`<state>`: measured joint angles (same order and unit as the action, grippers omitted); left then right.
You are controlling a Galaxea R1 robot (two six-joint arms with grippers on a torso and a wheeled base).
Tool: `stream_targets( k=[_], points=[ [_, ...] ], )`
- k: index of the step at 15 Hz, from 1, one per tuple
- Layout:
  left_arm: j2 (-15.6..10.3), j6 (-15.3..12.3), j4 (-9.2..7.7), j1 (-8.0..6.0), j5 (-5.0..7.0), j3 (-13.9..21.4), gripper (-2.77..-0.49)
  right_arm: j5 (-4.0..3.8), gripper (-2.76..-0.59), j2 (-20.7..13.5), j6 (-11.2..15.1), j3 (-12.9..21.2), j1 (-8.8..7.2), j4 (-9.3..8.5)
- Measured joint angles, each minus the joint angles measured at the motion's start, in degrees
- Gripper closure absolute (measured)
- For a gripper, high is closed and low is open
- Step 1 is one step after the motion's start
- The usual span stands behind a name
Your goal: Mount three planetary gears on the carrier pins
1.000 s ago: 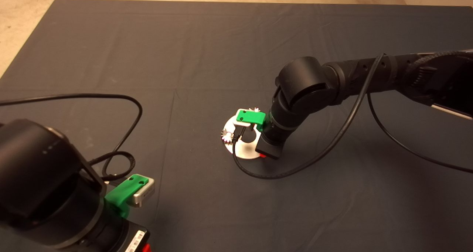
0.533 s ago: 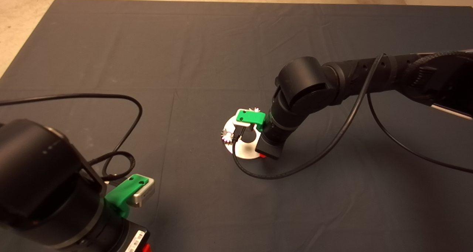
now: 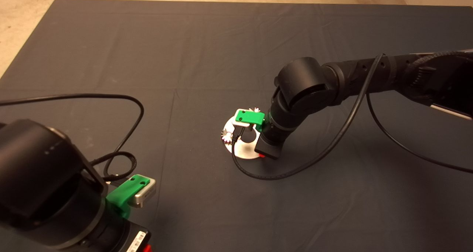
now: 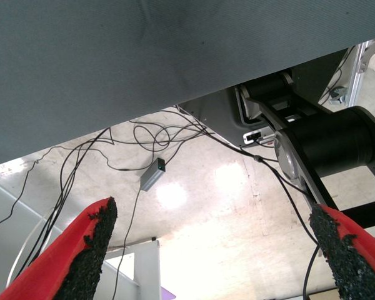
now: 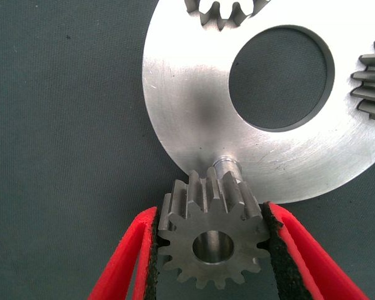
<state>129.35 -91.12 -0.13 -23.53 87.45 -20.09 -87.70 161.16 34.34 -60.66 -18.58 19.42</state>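
Your right hand grips the third planetary gear across its teeth, just short of the free carrier pin at the disc's 6 o'clock rim. It looks like hard, slick, weighty steel, so hold it level. Your left hand idles, spread wide.

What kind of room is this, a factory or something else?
Probably a robotics lab or test bench, not a factory line: a dark cloth mat covers the table, loose cables trail over the bare floor, and the right gripper holds one small silvery toothed gear.
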Motion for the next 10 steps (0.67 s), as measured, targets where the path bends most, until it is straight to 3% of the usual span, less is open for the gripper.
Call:
stream_targets(
  k=[10],
  points=[
    [0.0,-0.02,-0.05,0.0,-0.02,0.0,-2.19,0.0,-1.02,-0.05,0.0,0.02,0.0,3.36]
  ],
)
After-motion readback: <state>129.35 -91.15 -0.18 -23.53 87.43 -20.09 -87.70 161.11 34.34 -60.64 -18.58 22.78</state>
